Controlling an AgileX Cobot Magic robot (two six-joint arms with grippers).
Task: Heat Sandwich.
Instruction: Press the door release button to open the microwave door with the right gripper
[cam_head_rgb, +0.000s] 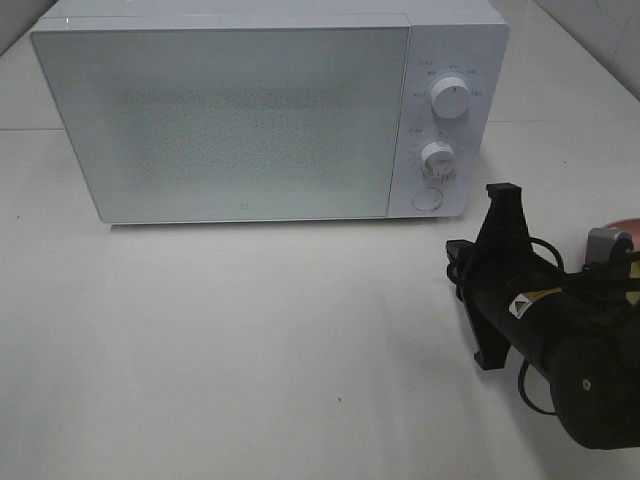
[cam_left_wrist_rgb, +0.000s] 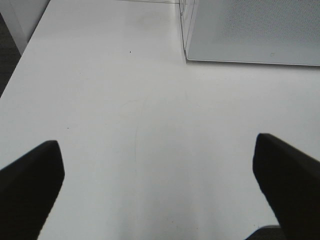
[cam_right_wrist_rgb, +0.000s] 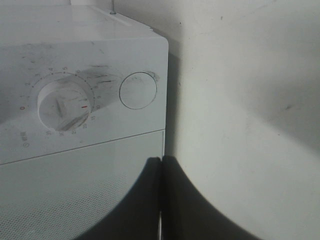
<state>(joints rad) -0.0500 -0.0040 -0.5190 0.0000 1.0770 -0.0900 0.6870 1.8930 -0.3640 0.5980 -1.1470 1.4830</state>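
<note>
Right tool (cam_right_wrist_rgb: 161, 167) pressed together, pointing at microwave button (cam_right_wrist_rgb: 138, 90); left tool (cam_left_wrist_rgb: 157, 190) spread.

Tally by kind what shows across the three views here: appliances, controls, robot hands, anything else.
Microwave: 1
Dial knobs: 2 (upper knob, lower knob)
Round button: 1
Hands: 2 (left hand open, right hand shut)
Pink object, cut off at the frame edge: 1
Sandwich: 0 in view
Total: 7
</note>
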